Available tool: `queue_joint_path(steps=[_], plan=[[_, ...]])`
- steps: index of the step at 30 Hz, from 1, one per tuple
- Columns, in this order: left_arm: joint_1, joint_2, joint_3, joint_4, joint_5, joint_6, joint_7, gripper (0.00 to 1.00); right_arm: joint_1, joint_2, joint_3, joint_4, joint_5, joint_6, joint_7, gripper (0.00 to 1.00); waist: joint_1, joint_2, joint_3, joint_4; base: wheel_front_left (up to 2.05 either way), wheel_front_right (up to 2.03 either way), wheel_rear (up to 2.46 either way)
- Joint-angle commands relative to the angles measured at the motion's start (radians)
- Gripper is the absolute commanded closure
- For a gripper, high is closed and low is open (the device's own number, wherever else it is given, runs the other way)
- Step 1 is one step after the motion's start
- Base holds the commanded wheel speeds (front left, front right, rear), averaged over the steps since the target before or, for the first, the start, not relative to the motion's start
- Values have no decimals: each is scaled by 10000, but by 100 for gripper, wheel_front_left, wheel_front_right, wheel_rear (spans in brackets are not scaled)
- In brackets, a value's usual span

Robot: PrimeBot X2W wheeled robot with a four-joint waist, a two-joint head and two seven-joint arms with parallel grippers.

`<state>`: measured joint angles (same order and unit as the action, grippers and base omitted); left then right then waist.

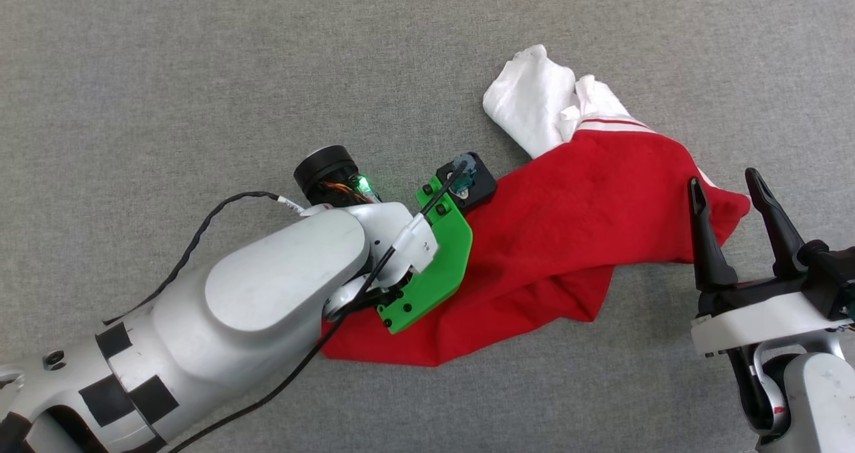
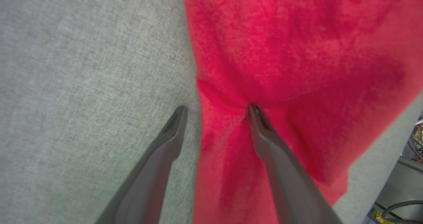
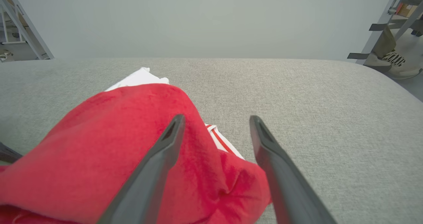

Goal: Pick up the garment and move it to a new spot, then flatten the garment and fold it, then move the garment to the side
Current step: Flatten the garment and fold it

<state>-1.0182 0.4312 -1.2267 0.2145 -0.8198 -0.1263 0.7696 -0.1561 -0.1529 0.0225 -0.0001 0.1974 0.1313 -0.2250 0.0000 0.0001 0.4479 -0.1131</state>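
Observation:
The garment lies crumpled on the grey table, red with a white sleeve bunched at its far end. My left arm reaches down over its near-left part. In the left wrist view my left gripper is open and straddles the garment's edge: one fingertip presses into the red cloth, the other rests over bare table. My right gripper stands open at the garment's right corner. In the right wrist view the right gripper has the red cloth lying under and between its fingers, with nothing pinched.
The grey fabric-covered table spreads wide to the left and far side. A metal frame stands beyond its far left edge and shelving beyond the far right. Cables lie past the table edge.

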Motion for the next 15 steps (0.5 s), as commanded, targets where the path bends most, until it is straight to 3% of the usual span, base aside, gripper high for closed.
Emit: queue_joint_path(steps=[1,7,15], plan=[[966,6,-534,407,80,-44,14,100,-173,-53,28,58,-95,-6,-95,0,0,-1,-75,34,0,0,0],[218,193,-534,573,64,-44,-1753,100,61,-116,-120,186,-177,-6,-141,0,0,-1,-657,334,0,0,0],[-1060,1444,-392,1289,114,-44,-4346,100,543,-65,-393,198,-216,-6,-156,0,0,-1,-1509,807,0,0,0]])
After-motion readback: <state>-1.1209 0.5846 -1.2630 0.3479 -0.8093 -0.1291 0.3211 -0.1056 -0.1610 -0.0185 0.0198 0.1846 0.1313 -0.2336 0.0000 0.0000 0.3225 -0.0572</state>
